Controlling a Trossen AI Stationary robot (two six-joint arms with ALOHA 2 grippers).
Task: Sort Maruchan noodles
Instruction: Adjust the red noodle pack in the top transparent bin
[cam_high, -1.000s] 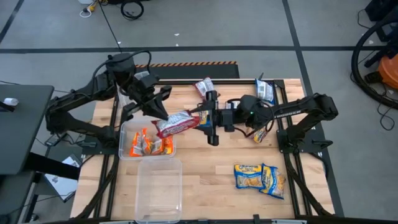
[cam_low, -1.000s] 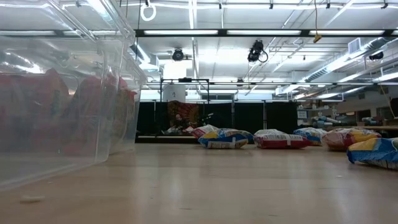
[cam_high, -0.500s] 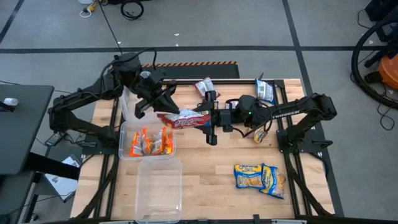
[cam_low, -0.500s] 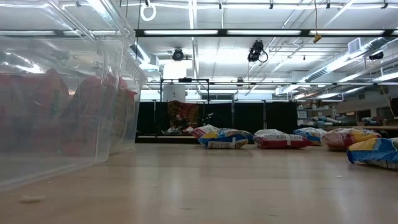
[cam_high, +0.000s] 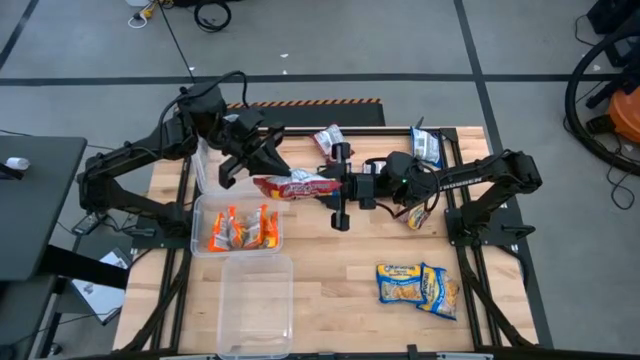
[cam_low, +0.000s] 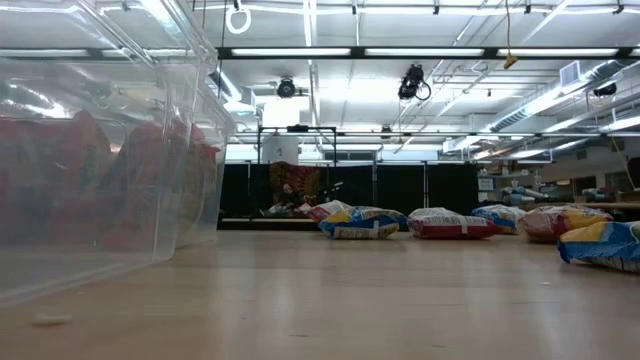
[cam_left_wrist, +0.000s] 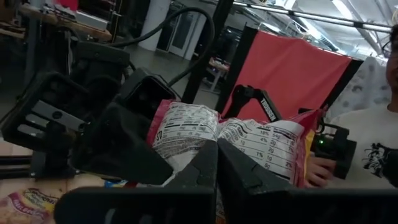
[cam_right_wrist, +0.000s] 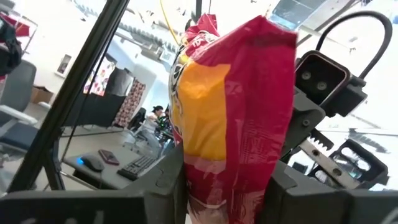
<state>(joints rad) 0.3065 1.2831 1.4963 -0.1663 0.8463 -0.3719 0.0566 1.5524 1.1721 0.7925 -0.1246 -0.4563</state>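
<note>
Both arms reach inward above the table's middle — left gripper (cam_high: 262, 168) and right gripper (cam_high: 338, 187) fingers clamped.

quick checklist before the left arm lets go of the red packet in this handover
1. Left gripper pinching the red packet: ok, fingers shut on its edge.
2. Right gripper around the packet's other end: ok, fingers flank it in the right wrist view.
3. Right grip fully firm: cannot tell.
4. Packet clear of the table: ok, held in the air between the arms.
5. Bin of orange packets below the left side: ok, open.
</note>
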